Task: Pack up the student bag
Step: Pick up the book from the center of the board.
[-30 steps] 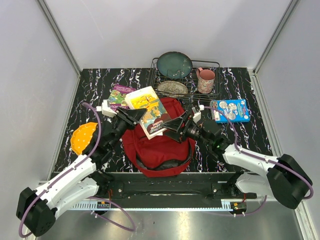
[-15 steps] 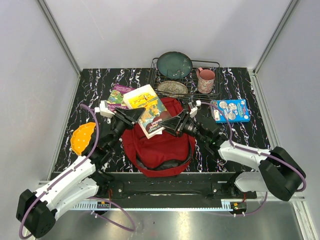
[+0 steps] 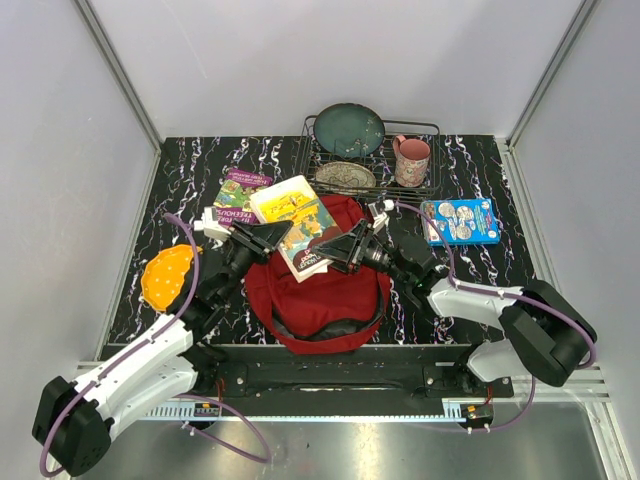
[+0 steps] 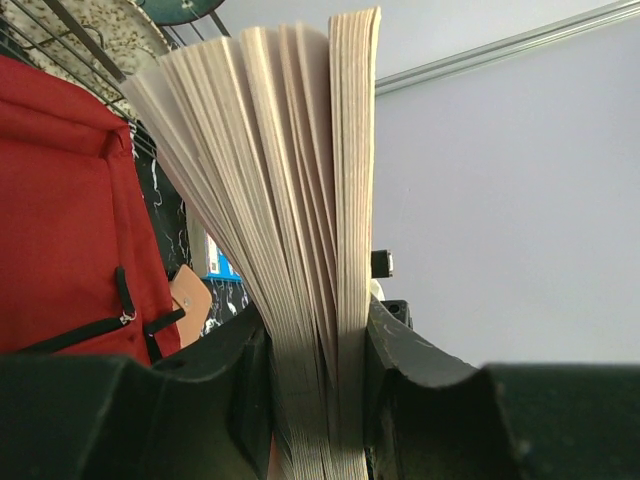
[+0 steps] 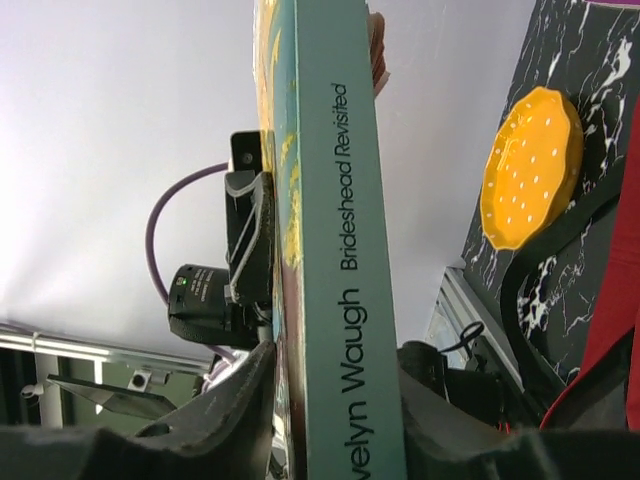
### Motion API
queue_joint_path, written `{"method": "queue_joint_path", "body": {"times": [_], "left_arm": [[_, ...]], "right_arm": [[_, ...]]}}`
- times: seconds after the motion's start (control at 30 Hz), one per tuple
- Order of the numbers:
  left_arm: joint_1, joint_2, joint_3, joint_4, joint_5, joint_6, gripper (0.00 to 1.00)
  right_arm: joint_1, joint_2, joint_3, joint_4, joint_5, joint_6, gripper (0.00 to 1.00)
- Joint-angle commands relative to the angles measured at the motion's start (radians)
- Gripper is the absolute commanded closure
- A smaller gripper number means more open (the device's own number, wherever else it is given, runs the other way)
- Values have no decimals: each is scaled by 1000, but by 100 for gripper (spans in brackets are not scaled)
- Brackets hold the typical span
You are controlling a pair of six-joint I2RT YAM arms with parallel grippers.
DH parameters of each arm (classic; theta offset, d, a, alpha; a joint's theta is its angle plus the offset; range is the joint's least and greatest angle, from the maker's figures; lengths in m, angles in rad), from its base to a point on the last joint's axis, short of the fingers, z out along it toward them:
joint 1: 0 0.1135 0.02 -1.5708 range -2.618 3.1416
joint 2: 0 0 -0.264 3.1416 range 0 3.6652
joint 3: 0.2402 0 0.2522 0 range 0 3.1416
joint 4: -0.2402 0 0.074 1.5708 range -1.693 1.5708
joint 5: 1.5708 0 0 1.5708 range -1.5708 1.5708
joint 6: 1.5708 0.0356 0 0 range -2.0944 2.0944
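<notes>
The student bag (image 3: pixel 322 295), a red backpack, lies in the middle of the table with its dark opening toward the near edge. Above its far part a paperback book (image 3: pixel 298 222) with a yellow cover is held up by both arms. My left gripper (image 3: pixel 275 234) is shut on the book's page side; the fanned pages (image 4: pixel 290 180) run up between its fingers (image 4: pixel 225 380). My right gripper (image 3: pixel 335 246) is shut on the spine side, and the teal spine (image 5: pixel 345 300) fills the gap between its jaws. Red bag fabric (image 4: pixel 60 220) shows on the left of the left wrist view.
A purple book (image 3: pixel 240 194) lies at the back left and a blue box (image 3: pixel 460 220) on the right. An orange plate with white dots sits at the left edge. A wire rack (image 3: pixel 432 128) at the back holds a teal plate (image 3: pixel 349 128), a speckled plate (image 3: pixel 345 177) and a pink mug (image 3: pixel 411 160).
My right gripper has moved left and closed on the book's spine. The book has stayed about where it was, with the left gripper keeping hold of it.
</notes>
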Motion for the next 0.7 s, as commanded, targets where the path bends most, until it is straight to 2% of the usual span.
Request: {"method": "queue_joint_path", "body": {"times": [0.0, 0.03, 0.07, 0.13, 0.17, 0.2, 0.23, 0.27, 0.3, 0.33, 0.37, 0.4, 0.43, 0.5, 0.53, 0.6, 0.67], "left_arm": [[-5, -26, -1, 156, 43, -25, 100], [-5, -28, -17, 165, 43, -29, 100], [-5, -29, -18, 174, 42, -31, 100], [-7, -35, -17, 165, 47, -8, 100], [-7, -37, 0, 136, 53, 7, 92], [-7, -38, 11, 116, 66, 26, 75], [-5, -41, 21, 87, 74, 68, 42], [-5, -44, 55, 11, 76, 96, 25], [-5, -58, 74, -42, 76, 130, 16], [-7, -66, 90, -92, 79, 203, 9], [-7, -73, 101, -182, 105, 242, 1], [-5, -96, 117, -221, 117, 282, 1], [-7, -110, 118, -288, 126, 350, 1], [-5, -135, 115, -320, 192, 418, 1], [-8, -133, 120, -339, 232, 490, 1], [-18, -89, 137, -372, 345, 553, 1], [-85, -43, 196, -474, 352, 662, 1]], "right_arm": [[11, 2, 53, 106, -16, 2, 62], [11, 2, 55, 104, -16, 2, 66], [11, 1, 56, 103, -12, 2, 77], [11, -13, 53, 81, 2, -7, 87], [11, -22, 53, 61, 5, -16, 92], [10, -59, 47, 34, 14, -45, 99], [10, -84, 43, -52, 52, -65, 100], [10, -114, 36, -110, 77, -87, 100], [10, -196, 30, -179, 108, -140, 100], [10, -244, 29, -360, 198, -171, 100], [11, -300, 32, -469, 252, -205, 100], [10, -405, 53, -588, 308, -258, 100], [10, -461, 65, -832, 452, -279, 100], [10, -615, 78, -995, 591, -306, 100], [8, -665, 79, -1152, 694, -309, 100], [10, -783, 88, -1270, 776, -296, 100], [8, -847, 99, -1426, 864, -288, 100]]}}
